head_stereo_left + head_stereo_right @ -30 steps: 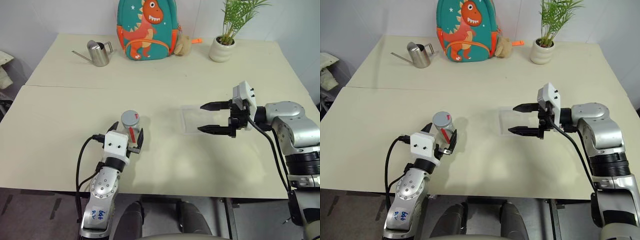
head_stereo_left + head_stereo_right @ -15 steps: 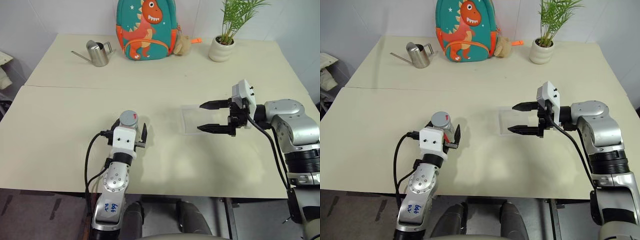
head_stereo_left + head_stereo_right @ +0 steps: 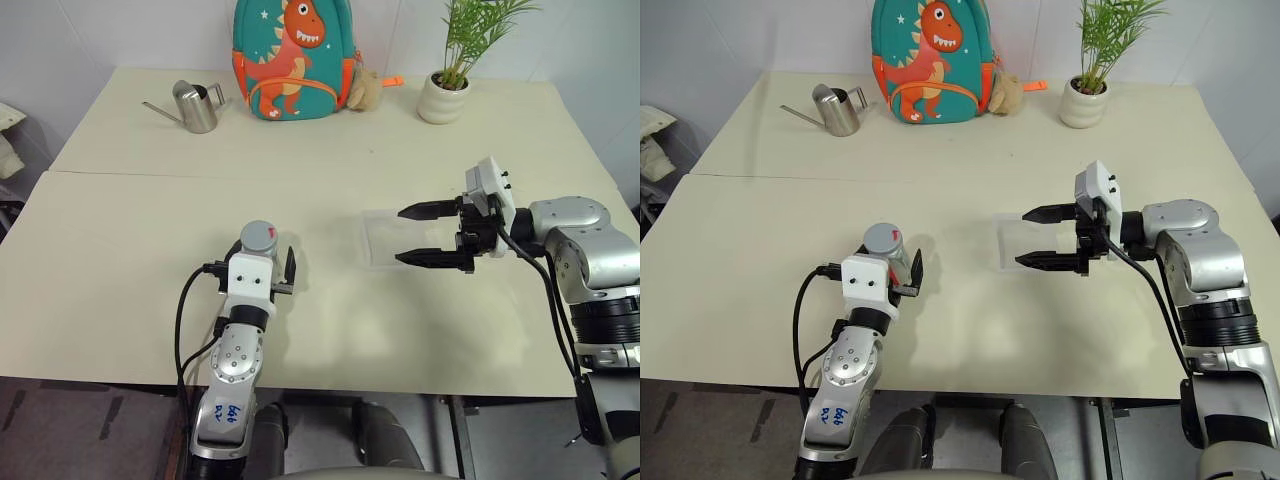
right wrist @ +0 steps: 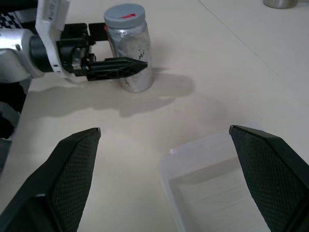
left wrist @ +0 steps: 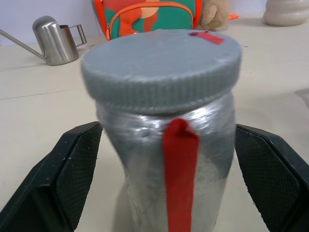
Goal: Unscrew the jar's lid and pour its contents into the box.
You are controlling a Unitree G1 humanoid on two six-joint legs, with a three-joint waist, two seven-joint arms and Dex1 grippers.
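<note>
The jar stands upright near the front of the cream table, its grey lid screwed on and the red stripe facing my left wrist camera. My left gripper sits around it with both black fingers spread wide, one on each side; a visible gap remains between each pad and the jar's wall, so nothing is held. The contents cannot be made out through the silvery body.

To the jar's right, with bare tabletop between, lies the clear box, empty as far as I can tell. My right gripper hovers above the box's right part, its fingers wide apart and pointing left toward the jar, holding nothing. From the right wrist camera the box's rounded near corner and the open stretch of table up to the jar are plain to see.

The front table edge runs close behind my left arm; a seam crosses the tabletop beyond the jar. Well apart, along the far edge against the pale wall, stand a steel watering can, a dinosaur backpack and a potted plant
</note>
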